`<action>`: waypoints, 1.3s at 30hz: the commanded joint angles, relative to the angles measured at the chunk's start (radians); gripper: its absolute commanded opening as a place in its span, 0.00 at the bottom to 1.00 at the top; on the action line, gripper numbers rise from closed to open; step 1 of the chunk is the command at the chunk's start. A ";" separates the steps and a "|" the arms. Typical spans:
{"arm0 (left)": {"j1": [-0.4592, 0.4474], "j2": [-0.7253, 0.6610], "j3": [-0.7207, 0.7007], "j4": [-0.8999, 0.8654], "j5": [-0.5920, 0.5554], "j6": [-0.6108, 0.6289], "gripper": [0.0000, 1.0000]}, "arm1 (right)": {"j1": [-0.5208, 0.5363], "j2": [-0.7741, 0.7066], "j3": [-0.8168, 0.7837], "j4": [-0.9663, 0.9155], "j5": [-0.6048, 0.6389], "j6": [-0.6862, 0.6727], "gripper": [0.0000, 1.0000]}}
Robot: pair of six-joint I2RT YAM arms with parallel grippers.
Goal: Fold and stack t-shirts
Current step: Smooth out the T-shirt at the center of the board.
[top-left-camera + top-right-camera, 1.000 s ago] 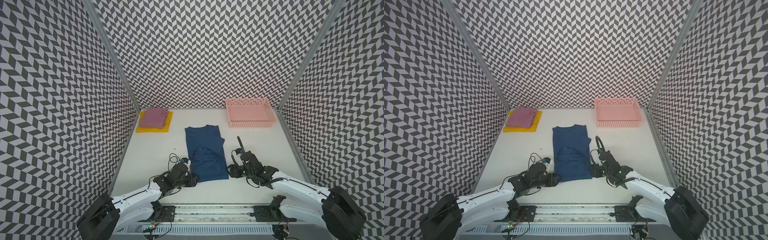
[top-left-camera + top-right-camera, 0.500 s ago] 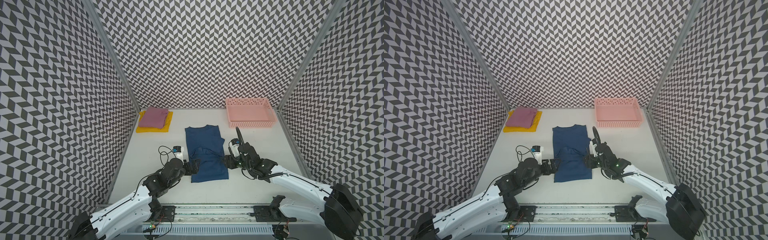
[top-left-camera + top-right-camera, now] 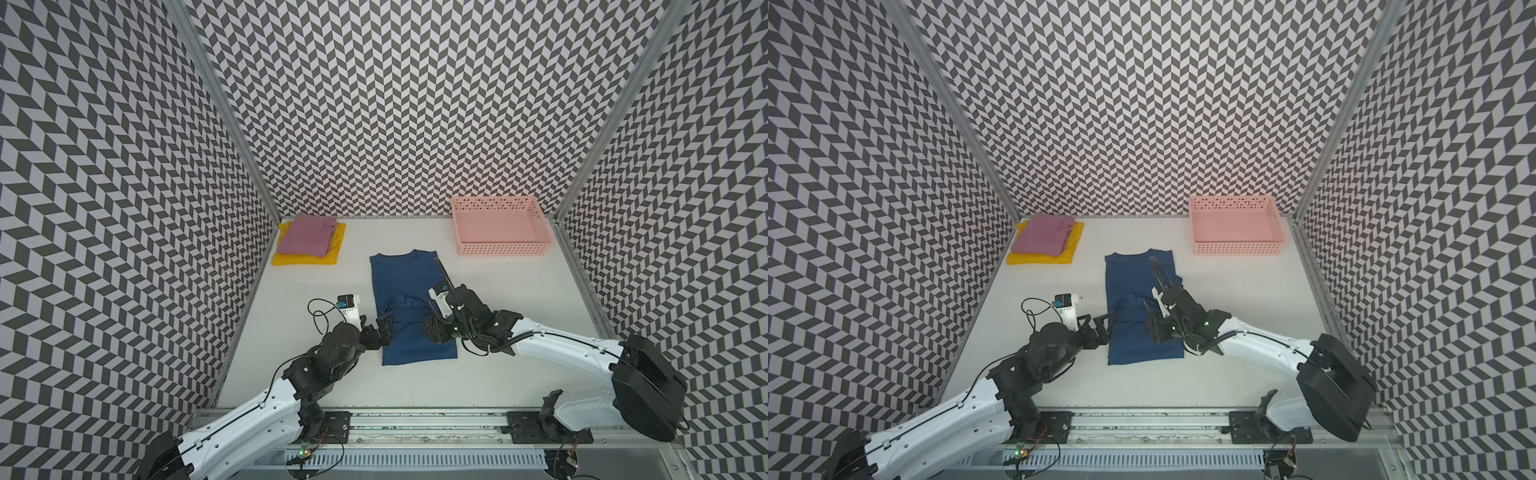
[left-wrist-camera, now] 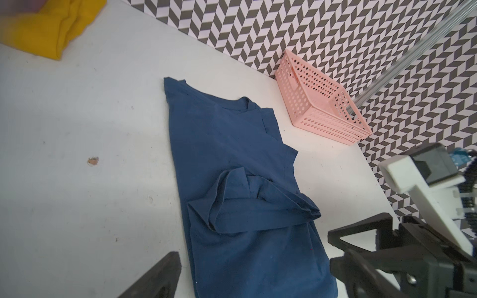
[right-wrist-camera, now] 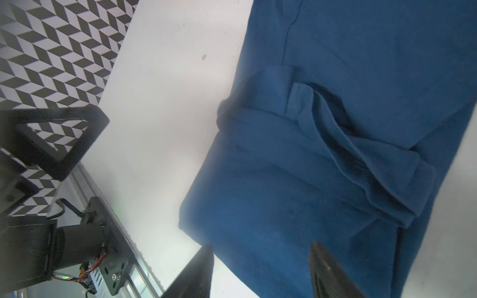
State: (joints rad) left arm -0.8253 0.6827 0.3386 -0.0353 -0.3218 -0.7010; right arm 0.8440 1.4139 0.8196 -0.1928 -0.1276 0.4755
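A navy t-shirt lies mid-table as a long folded strip, with a sleeve bunched across its middle. My left gripper sits at the strip's left edge, wide open and holding nothing. My right gripper is over the strip's right near part. It is open, with one finger above the cloth and one past its edge. At the far left, a folded mauve-pink t-shirt rests on a folded yellow t-shirt.
A pink perforated basket stands at the far right against the back wall. Patterned walls close in three sides. A metal rail runs along the front edge. Bare white table lies between the stack and the navy shirt.
Both grippers moved away from the front edge along the navy shirt's sides. The left gripper opened wider. The right gripper shifted left over the cloth and narrowed slightly.
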 commanded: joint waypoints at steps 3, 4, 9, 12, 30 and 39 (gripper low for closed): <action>-0.006 0.056 0.054 0.035 -0.096 0.149 0.99 | 0.004 0.081 0.117 -0.001 0.043 0.012 0.60; -0.006 0.073 0.072 0.021 -0.117 0.168 0.99 | 0.005 0.099 0.138 -0.011 0.053 0.014 0.60; -0.004 0.098 0.103 0.024 -0.144 0.223 0.99 | 0.004 0.170 0.235 -0.059 0.064 0.007 0.59; 0.001 0.103 0.115 0.027 -0.141 0.242 0.99 | 0.004 0.184 0.245 -0.053 0.074 0.008 0.59; 0.170 0.283 0.273 0.022 -0.082 0.268 0.99 | -0.114 0.176 0.186 0.009 0.051 -0.073 0.59; 0.170 0.357 0.294 0.021 -0.070 0.255 0.99 | -0.075 0.044 0.005 0.035 -0.015 -0.035 0.59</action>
State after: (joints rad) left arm -0.6582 1.0279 0.6041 -0.0185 -0.4091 -0.4431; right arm 0.7525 1.5143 0.8566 -0.2024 -0.1162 0.4305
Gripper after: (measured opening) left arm 0.988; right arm 0.588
